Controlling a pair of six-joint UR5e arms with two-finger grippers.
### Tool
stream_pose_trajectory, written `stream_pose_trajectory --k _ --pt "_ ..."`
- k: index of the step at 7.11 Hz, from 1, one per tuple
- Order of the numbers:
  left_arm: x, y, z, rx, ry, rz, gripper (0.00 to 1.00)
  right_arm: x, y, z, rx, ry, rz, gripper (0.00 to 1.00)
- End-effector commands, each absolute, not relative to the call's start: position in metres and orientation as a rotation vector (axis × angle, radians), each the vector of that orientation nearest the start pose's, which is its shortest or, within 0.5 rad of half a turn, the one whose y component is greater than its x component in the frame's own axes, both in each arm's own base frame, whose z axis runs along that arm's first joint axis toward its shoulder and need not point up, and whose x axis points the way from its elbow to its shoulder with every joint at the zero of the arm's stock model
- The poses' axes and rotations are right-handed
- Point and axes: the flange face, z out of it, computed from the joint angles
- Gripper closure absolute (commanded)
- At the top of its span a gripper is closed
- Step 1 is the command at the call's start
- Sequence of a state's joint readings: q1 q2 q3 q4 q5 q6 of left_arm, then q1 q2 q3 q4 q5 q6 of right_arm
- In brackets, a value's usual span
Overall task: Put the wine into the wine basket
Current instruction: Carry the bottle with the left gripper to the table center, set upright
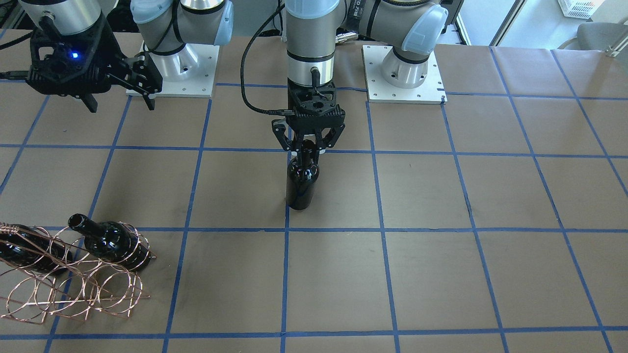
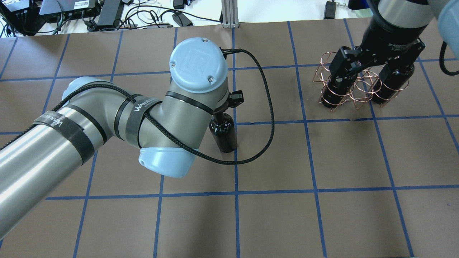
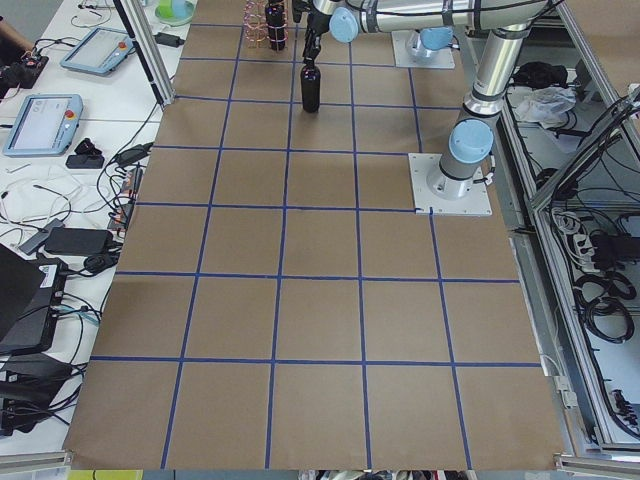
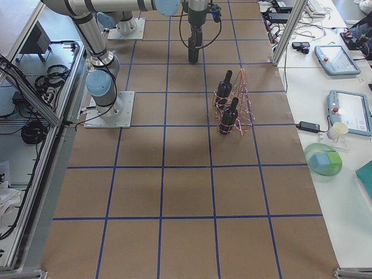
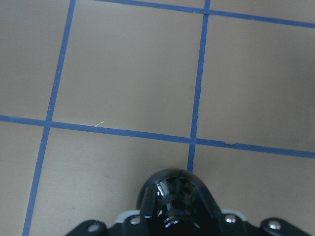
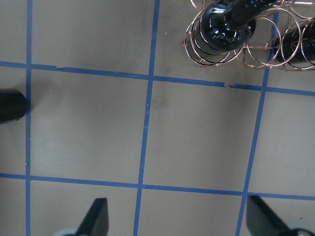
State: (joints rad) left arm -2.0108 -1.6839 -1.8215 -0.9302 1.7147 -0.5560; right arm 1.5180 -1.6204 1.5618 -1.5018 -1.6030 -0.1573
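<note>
Silver arms (image 2: pixel 71 132); pale-blue caps (image 2: pixel 198 65); black cable (image 2: pixel 271 107)

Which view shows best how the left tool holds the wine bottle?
The exterior front-facing view: the left tool is closed around the neck of the upright wine bottle. In the overhead view the left arm hides most of the tool; the left wrist view sees only the bottle's top; both side views show it small.

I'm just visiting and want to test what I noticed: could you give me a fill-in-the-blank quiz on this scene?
The left gripper grips the upright wine bottle by its ____.
Already lying in the wine basket are ____ other bottles.
The right gripper holds nothing and is ____.
Missing words: neck; two; open.
</note>
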Motion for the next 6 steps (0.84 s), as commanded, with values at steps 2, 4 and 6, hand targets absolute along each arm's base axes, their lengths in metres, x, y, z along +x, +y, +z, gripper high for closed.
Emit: stream_pose_trajectory --k 2,4,6 --pt "-0.3373 -0.4365 0.3712 -0.231 3.099 -0.456 0.96 0.0998 -0.4772 0.5117 -0.165 3.211 0.003 0.00" --pt "-0.3370 -0.4366 0.3714 -0.231 3.095 -0.453 0.70 0.0975 -0.4804 0.5164 -0.163 3.228 -0.048 0.00" --pt "-0.3365 -0.4359 0.3715 -0.227 3.091 -0.441 0.00 0.0993 -0.4785 0.5194 -0.168 3.233 -0.058 0.00"
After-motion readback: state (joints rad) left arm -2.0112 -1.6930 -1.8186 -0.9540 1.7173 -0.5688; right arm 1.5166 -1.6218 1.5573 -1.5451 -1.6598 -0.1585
